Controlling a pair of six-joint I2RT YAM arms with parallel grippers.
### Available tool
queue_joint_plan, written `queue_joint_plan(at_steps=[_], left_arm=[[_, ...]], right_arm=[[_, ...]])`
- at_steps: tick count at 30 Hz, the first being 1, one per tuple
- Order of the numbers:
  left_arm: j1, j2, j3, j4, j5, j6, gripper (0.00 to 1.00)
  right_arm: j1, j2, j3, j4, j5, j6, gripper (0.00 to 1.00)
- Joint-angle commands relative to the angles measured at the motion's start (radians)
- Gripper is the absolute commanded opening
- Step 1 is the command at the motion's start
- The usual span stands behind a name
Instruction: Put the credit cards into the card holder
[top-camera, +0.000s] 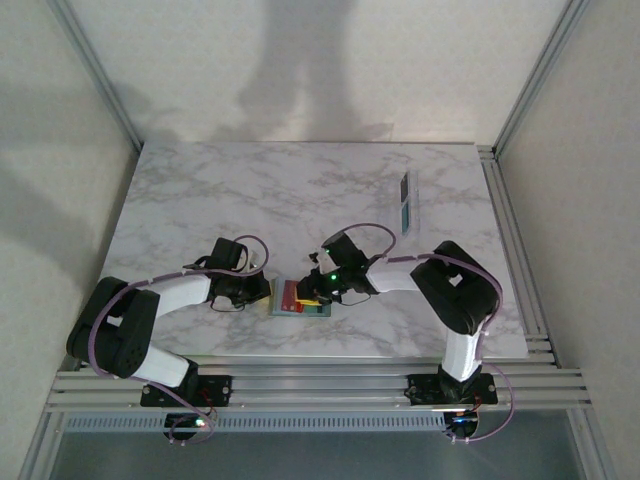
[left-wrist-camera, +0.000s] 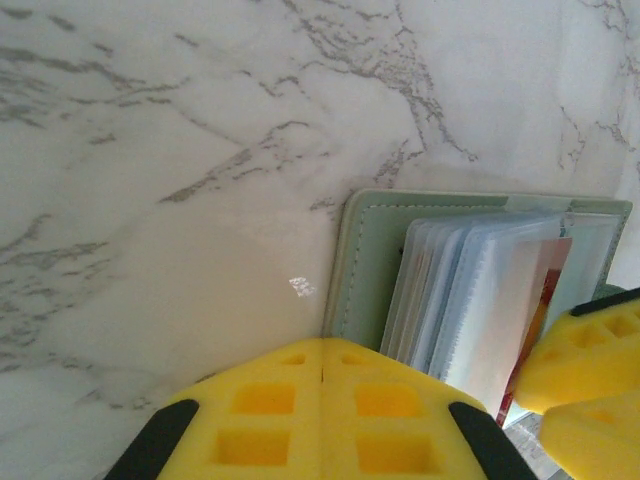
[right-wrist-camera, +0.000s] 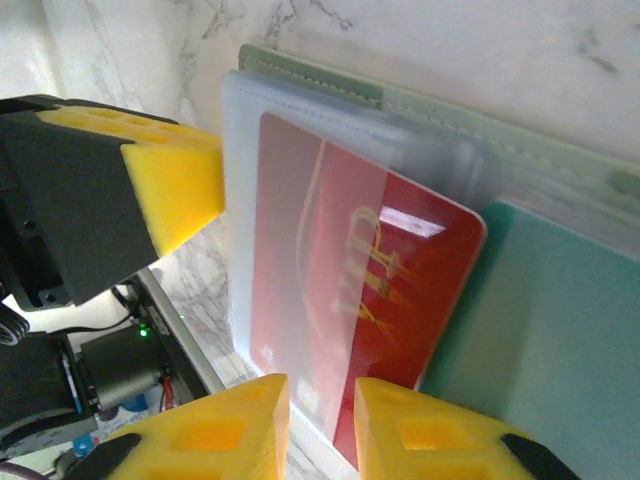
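My L fingers (left-wrist-camera: 290, 390) are pressed together w/ nothing betw. them, tips at a corner of the open card holder (left-wrist-camera: 372, 270). It lies flat on the marble table (left-wrist-camera: 150, 200), near the front edge. Red card (right-wrist-camera: 350, 290) sits partway in a clear sleeve, teal card (right-wrist-camera: 540, 360) beside it. My R fingers (right-wrist-camera: 400, 430) are slightly apart at the red card's edge.

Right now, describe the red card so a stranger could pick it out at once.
On the marble table, near its front edge, lies an open sage-green card holder with clear sleeves. The red card lies on it, partly under the top sleeve. It alone is red with a yellow mark; its neighbour is a teal card.
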Motion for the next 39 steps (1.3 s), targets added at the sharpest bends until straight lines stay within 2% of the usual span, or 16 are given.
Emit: queue_joint_plan(at_steps=[1, 12, 24, 26, 32, 36, 39], left_arm=[[-0.009, 0.005, -0.013, -0.052, -0.046, 0.001, 0.0], [-0.01, -0.002, -0.024, -0.034, -0.03, -0.008, 0.0], [-0.009, 0.006, -0.012, -0.041, -0.033, -0.002, 0.0], [-0.01, 0.011, -0.008, -0.04, -0.02, -0.007, 0.0], [-0.01, 0.004, -0.003, -0.037, -0.031, -0.013, 0.0], [-0.01, -0.011, -0.004, -0.041, -0.04, -0.012, 0.0], [-0.01, -0.022, -0.011, -0.043, -0.053, -0.015, 0.0]], right_arm=[[0.009, -0.066, -0.011, -0.105, 0.062, -0.064, 0.27], [0.01, 0.007, 0.001, -0.08, 0.079, -0.057, 0.34], [0.025, 0.064, 0.083, -0.09, 0.066, -0.074, 0.19], [0.028, 0.058, 0.096, -0.105, 0.071, -0.084, 0.14], [0.038, 0.092, 0.135, -0.081, 0.025, -0.085, 0.13], [0.04, 0.082, 0.126, -0.081, 0.031, -0.089, 0.18], [0.04, 0.052, 0.121, -0.146, 0.066, -0.123, 0.2]])
